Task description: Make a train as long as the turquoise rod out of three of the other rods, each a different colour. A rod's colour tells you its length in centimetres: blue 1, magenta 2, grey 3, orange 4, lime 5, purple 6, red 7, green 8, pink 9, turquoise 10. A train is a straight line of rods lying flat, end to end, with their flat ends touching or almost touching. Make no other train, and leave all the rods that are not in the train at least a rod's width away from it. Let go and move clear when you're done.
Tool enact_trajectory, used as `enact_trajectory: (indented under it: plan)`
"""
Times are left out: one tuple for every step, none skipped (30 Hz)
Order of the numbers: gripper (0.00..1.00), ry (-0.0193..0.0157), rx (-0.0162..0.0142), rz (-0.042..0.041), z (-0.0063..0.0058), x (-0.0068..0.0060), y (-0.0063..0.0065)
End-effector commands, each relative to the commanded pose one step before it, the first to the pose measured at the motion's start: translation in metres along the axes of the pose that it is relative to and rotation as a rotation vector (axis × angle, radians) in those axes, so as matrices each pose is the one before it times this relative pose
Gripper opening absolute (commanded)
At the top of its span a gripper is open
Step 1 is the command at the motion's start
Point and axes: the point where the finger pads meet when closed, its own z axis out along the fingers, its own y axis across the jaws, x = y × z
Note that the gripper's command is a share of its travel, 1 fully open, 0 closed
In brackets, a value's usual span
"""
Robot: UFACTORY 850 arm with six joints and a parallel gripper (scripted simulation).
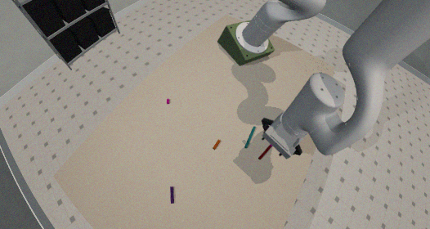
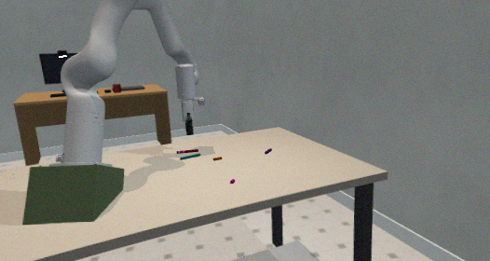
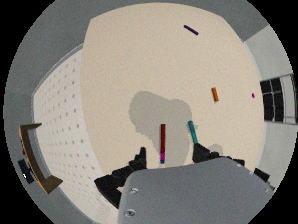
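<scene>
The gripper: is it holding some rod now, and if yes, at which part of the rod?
Nothing is held. The gripper is open above the table, and the red rod lies flat below it.

The tan counter [image 1: 135,150] carries a few rods, spread out and lying flat. Toward the lower left lies a purple rod [image 1: 172,195], well apart from the others. Higher up, a tiny magenta rod [image 1: 167,101] sits alone. An orange rod [image 1: 217,144] lies at a slant near the middle, and to its right is a turquoise rod [image 1: 250,137]. Right of that, a red rod [image 1: 265,152] runs up toward the tool [image 1: 271,145], with a bit of magenta at its upper end, partly hidden. The tool's dark fingers stand wide apart. Behind, the grey arm [image 1: 257,25] rises from a green wedge-shaped base [image 1: 230,47].
</scene>
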Motion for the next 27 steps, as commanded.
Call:
enact_trajectory:
  plan:
    - [1.00, -0.00026, -0.00147, 0.00003, -0.00080, 0.00067, -0.00073]
    - [1.00, 0.00000, 0.00000, 0.00000, 0.00000, 0.00000, 0.00000]
    - [1.00, 0.00000, 0.00000, 0.00000, 0.00000, 0.00000, 0.00000]
    - [1.00, 0.00000, 0.00000, 0.00000, 0.00000, 0.00000, 0.00000]
    - [1.00, 0.00000, 0.00000, 0.00000, 0.00000, 0.00000, 0.00000]
    - [1.00, 0.00000, 0.00000, 0.00000, 0.00000, 0.00000, 0.00000]
    - [1.00, 0.00000, 0.00000, 0.00000, 0.00000, 0.00000, 0.00000]
    - [1.00, 0.00000, 0.00000, 0.00000, 0.00000, 0.00000, 0.00000]
    - [1.00, 0.00000, 0.00000, 0.00000, 0.00000, 0.00000, 0.00000]
    - [1.00, 0.00000, 0.00000, 0.00000, 0.00000, 0.00000, 0.00000]
    - [1.00, 0.00000, 0.00000, 0.00000, 0.00000, 0.00000, 0.00000]
    - [1.00, 0.00000, 0.00000, 0.00000, 0.00000, 0.00000, 0.00000]
    - [1.00, 0.00000, 0.00000, 0.00000, -0.00002, 0.00000, 0.00000]
    - [1.00, 0.00000, 0.00001, 0.00000, -0.00016, 0.00000, 0.00000]
    - [1.00, 0.00000, 0.00000, 0.00000, 0.00000, 0.00000, 0.00000]
    - [1.00, 0.00000, 0.00000, 0.00000, 0.00000, 0.00000, 0.00000]
    - [1.00, 0.00000, 0.00001, 0.00000, -0.00040, 0.00000, 0.00000]
    - [1.00, 0.00000, 0.00002, 0.00000, -0.00072, 0.00000, -0.00001]
    - [1.00, 0.00000, 0.00001, 0.00000, -0.00109, 0.00000, 0.00000]
    - [1.00, 0.00000, -0.00002, 0.00000, -0.00151, 0.00000, 0.00001]
    - [1.00, 0.00000, 0.00000, 0.00000, -0.00196, 0.00000, 0.00000]
    - [1.00, 0.00000, 0.00001, 0.00000, -0.00243, 0.00000, 0.00000]
    - [1.00, 0.00000, 0.00000, 0.00000, -0.00288, 0.00000, 0.00000]
    - [1.00, 0.00001, -0.00003, 0.00000, -0.00332, 0.00000, 0.00001]
    - [1.00, -0.00001, 0.00003, 0.00000, -0.00378, 0.00000, -0.00001]
    - [1.00, 0.00000, 0.00001, 0.00000, -0.00418, 0.00000, 0.00000]
    - [1.00, 0.00000, 0.00000, 0.00000, -0.00455, 0.00000, 0.00000]
